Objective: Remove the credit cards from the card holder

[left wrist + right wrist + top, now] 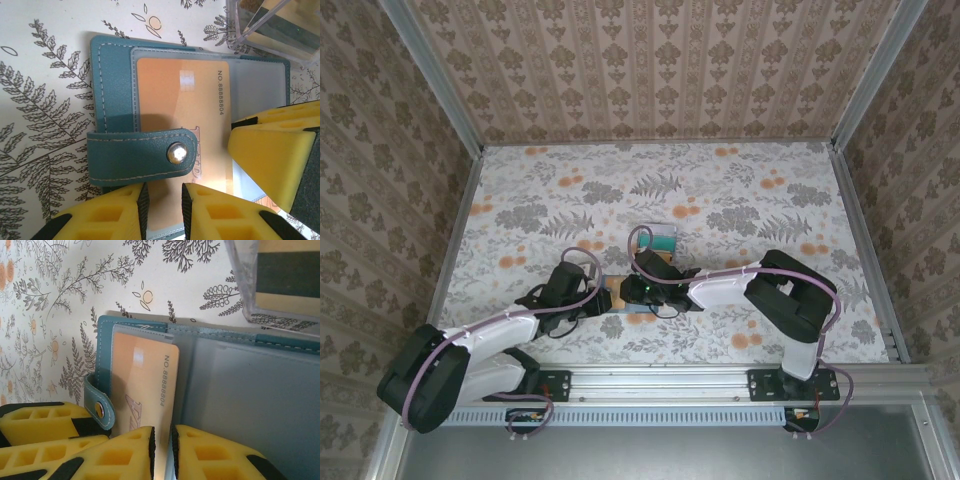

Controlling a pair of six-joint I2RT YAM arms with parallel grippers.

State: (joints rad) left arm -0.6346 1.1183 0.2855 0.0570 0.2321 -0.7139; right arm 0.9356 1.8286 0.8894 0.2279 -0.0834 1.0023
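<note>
The card holder's point(112, 85) snap strap point(142, 156) lies just ahead of the left claw point(164, 210), across the orange credit card point(182, 100). A finger point(272, 155) of the right claw point(162, 440) crowds its right. A clear plastic box point(265, 25) stands farther ahead-right. Bare floral table point(45, 100) lies open on the left.

Teal card holder point(112, 90) open flat, orange credit card point(170, 100) tucked inside — number showing

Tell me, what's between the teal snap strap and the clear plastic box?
An orange card tucked in the card holder, shown in the left wrist view.
</note>
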